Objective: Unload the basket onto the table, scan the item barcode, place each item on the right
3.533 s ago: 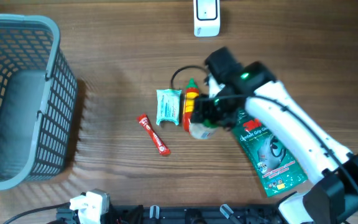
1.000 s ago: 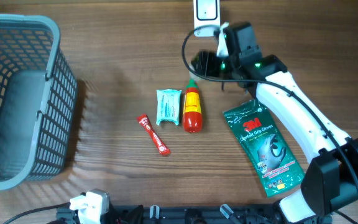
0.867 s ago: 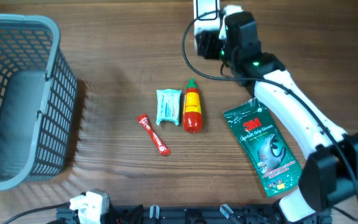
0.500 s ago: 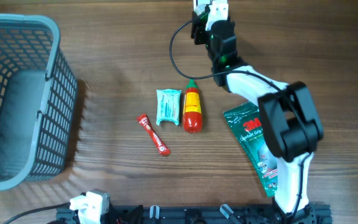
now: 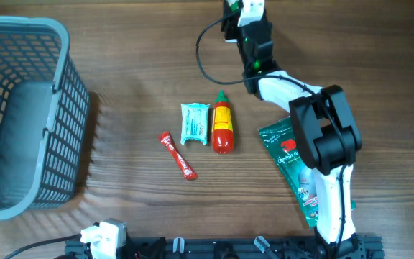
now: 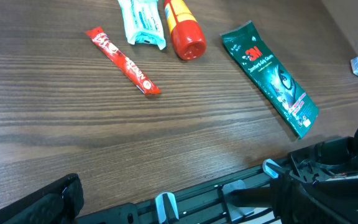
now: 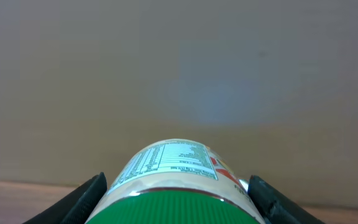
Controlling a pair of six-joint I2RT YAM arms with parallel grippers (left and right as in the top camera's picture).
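Dark wood-grain tabletop (image 5: pixel 135 72) is bearing the loose goods, while at its far edge the right gripper (image 7: pixel 176 196) is clamping a green-lidded jar (image 7: pixel 169 165), fingers pressing on both sides near the lid. The jar is lying sideways in the grip with its printed label turned up and outward, probably so the barcode is facing a reader. No scanner is showing clearly in any view. The left gripper (image 6: pixel 185 199) is hanging over the near edge, spread wide with nothing in it, likely parked out of the way. A red sachet (image 5: pixel 177 155), a teal packet (image 5: pixel 195 123), a red sauce bottle (image 5: pixel 222 129) and a green glove pack (image 6: pixel 269 74) are lying mid-table, well apart from the grey basket (image 5: pixel 20 27) on the left. Beyond the jar a plain grey-brown wall (image 7: pixel 179 62) is filling the wrist view
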